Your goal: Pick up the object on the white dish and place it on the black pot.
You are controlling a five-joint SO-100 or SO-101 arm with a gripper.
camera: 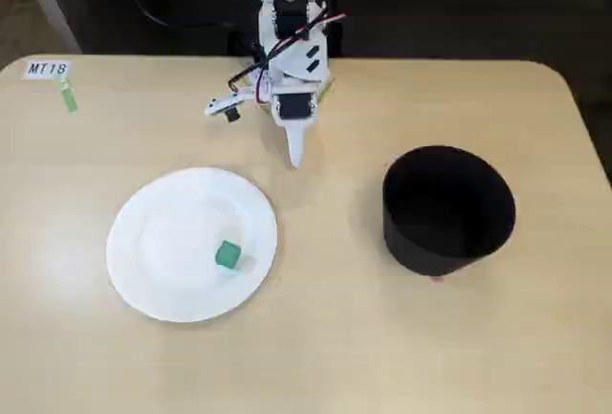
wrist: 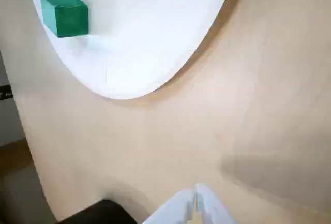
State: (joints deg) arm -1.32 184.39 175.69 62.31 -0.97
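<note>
A small green cube lies on the white dish, right of the dish's middle in the fixed view. In the wrist view the cube sits at the upper left on the dish. The black pot stands to the right on the table. My gripper is shut and empty, its white fingers pointing down at the table behind the dish's far right rim, well apart from the cube. In the wrist view the gripper shows at the bottom edge with its fingertips together.
A light wooden table carries everything. A white label reading MT18 and a green tape strip lie at the far left corner. The arm's base stands at the table's far edge.
</note>
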